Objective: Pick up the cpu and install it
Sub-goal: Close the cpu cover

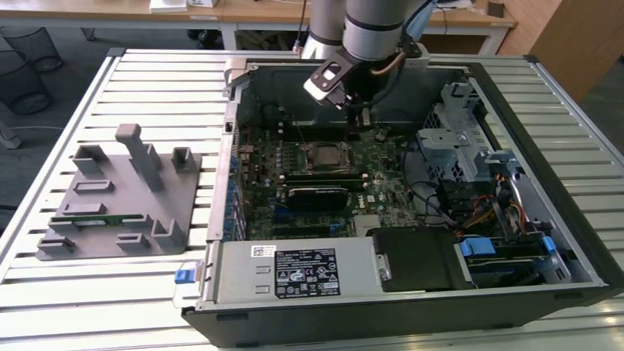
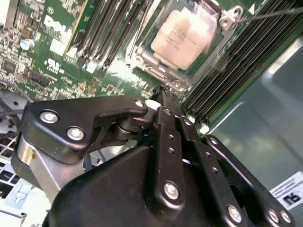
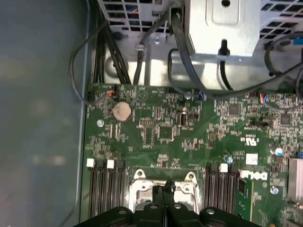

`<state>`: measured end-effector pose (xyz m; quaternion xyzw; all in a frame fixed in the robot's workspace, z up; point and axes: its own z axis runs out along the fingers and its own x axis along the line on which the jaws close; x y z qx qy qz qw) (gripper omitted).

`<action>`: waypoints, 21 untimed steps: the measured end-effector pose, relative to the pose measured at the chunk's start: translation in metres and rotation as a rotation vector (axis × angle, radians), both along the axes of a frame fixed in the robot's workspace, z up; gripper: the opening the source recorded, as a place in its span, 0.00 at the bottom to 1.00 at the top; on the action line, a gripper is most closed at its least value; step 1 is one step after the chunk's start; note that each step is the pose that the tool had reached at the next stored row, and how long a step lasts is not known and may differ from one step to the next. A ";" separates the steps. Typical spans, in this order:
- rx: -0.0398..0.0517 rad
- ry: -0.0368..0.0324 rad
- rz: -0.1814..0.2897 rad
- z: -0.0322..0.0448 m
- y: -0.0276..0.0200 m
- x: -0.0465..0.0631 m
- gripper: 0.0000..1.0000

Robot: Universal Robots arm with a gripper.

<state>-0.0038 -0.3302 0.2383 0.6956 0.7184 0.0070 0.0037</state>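
The cpu, a flat square chip with a pale silver top, lies in the motherboard socket inside the open computer case. In the second wrist view the socket's metal frame and its thin lever wire stand around it. My gripper hangs just above and behind the socket, close to the board. Its black fingers are pressed together and hold nothing. In the first wrist view the gripper covers part of the socket frame.
Memory slots flank the socket on both sides. A grey fixture at the exterior view's left carries a green memory stick. The power supply, a drive cage and cables crowd the case.
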 end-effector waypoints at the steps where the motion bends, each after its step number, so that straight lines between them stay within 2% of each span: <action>1: 0.0000 0.0000 0.000 -0.0002 0.0000 -0.002 0.11; 8: 0.0001 0.0001 0.000 -0.0039 0.0000 -0.016 0.11; 16: -0.0002 0.0064 0.000 -0.0122 -0.0011 -0.029 0.11; 21: 0.0001 0.0075 0.001 -0.0153 -0.0014 -0.043 0.11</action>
